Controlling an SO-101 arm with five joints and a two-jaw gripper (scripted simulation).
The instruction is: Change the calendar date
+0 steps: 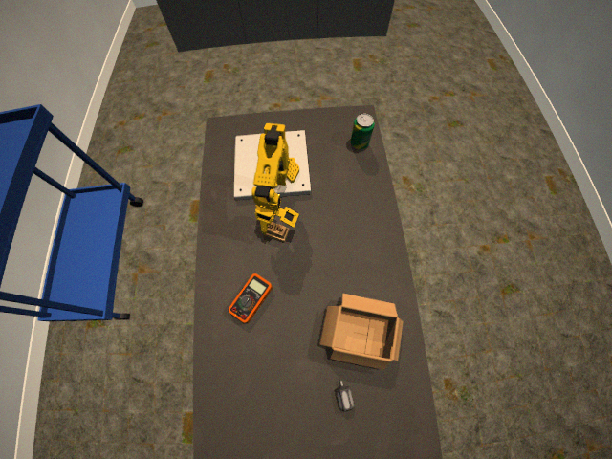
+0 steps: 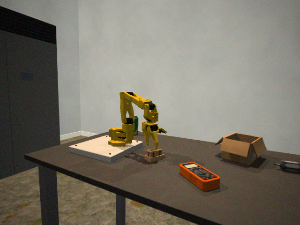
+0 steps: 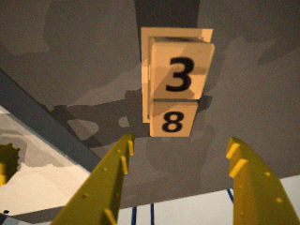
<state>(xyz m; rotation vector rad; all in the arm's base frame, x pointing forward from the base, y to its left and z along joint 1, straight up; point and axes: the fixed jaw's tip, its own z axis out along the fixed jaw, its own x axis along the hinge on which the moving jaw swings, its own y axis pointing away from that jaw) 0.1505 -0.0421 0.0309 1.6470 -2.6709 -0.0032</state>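
The wooden tray (image 1: 277,237) (image 2: 154,158) (image 3: 145,80) holds two wooden cubes side by side. One cube (image 1: 280,229) (image 2: 159,153) (image 3: 161,61) has a 3 on top and a 2 on its side away from the robot. The other cube (image 1: 270,227) (image 2: 153,154) (image 3: 157,127) has an 8 on top, a 1 on its away side and a 7 on its outer end. They look level in the tray. The front facing the robot, with the month, is hidden. My gripper (image 2: 152,146) (image 3: 182,139) is partly open and empty, its fingertips just above the cubes.
An orange multimeter (image 1: 250,298) (image 2: 199,175) lies beyond the tray. An open cardboard box (image 1: 362,333) (image 2: 235,151) and a small grey tool (image 1: 344,398) (image 2: 289,165) are farther out. A green can (image 1: 361,133) stands beside the white base plate (image 1: 246,163) (image 2: 96,147).
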